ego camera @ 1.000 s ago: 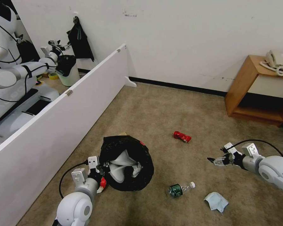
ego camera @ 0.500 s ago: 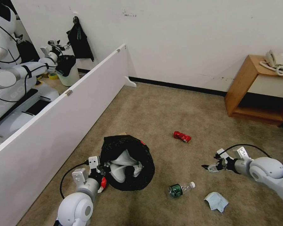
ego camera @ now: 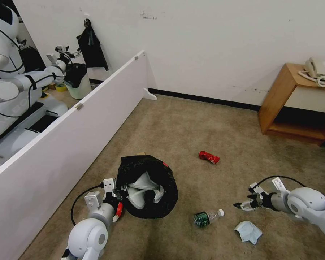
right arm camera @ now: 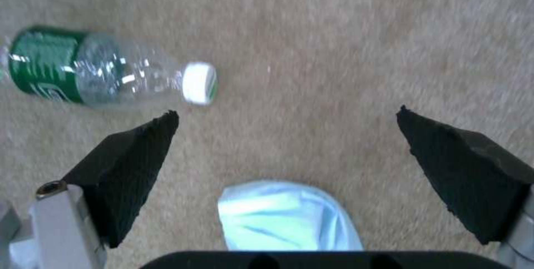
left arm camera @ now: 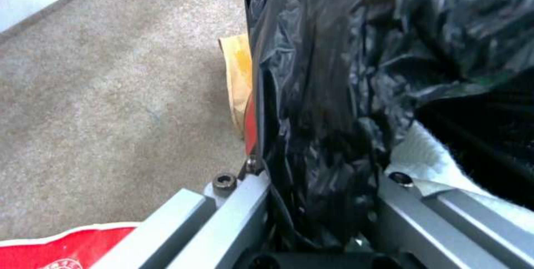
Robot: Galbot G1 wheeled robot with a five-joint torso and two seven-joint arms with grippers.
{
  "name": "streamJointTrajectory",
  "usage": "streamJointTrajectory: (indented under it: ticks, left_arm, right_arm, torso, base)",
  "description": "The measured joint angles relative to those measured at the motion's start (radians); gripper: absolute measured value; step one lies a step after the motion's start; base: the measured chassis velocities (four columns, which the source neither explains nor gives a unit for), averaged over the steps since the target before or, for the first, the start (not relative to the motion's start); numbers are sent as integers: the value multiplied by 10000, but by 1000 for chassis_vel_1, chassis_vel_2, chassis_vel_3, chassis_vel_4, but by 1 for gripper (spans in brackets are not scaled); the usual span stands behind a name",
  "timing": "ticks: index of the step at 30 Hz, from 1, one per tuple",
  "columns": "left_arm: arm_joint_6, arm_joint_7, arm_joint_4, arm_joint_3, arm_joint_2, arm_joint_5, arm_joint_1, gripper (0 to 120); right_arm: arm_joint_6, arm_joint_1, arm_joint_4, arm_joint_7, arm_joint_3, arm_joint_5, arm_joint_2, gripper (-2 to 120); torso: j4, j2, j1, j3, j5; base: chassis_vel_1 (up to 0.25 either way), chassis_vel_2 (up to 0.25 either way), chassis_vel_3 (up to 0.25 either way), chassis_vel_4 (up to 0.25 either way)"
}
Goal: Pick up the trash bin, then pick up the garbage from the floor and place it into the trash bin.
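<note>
The left gripper (ego camera: 116, 196) clamps the trash bin (ego camera: 148, 187) rim, while the right gripper (ego camera: 242, 206) gapes wide above the carpet between bottle (ego camera: 207, 217) and cloth (ego camera: 248, 231).

Looked like a robot test room dressed up as a hotel room: beige carpet (ego camera: 191, 122), bare white wall (ego camera: 213, 43), a wooden nightstand (ego camera: 278, 97) with a corded phone (ego camera: 319, 70), plus a low white divider (ego camera: 72, 122) with another robot (ego camera: 11, 83) parked behind it.

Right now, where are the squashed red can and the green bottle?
red can (ego camera: 209, 157), head view, crushed middle.
green-labelled bottle (right arm camera: 106, 69), right wrist view, clear body beside its label.
</note>
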Motion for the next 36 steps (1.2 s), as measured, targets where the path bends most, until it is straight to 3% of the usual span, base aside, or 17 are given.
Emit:
streamJointTrajectory:
  ticks: [36]
  left_arm:
    - [-42,56,99,-41,-118,-23,-49,0]
  right_arm:
    - [-140,-304,78,-28,-420,207,-101,100]
  torso:
    - [0,0,0,0,0]
  base:
    - [0,0,0,0]
